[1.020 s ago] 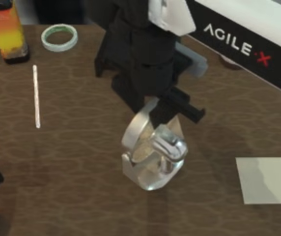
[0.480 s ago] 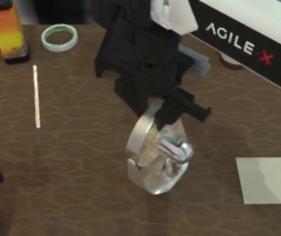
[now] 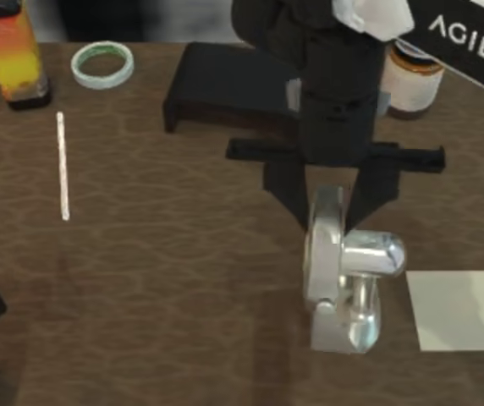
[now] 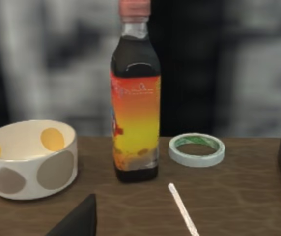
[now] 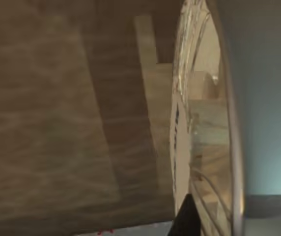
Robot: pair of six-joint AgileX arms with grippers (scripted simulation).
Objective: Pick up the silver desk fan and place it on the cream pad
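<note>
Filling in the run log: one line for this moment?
right tool: shut on silver desk fan | fan: beside cream pad, not on it | left arm: parked

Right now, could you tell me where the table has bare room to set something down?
Bare wood lies between the white stick and the silver desk fan, below the black arched stand. The right side is crowded: the right gripper holds the fan beside the cream pad. Bottle and tape ring fill the top-left corner.
</note>
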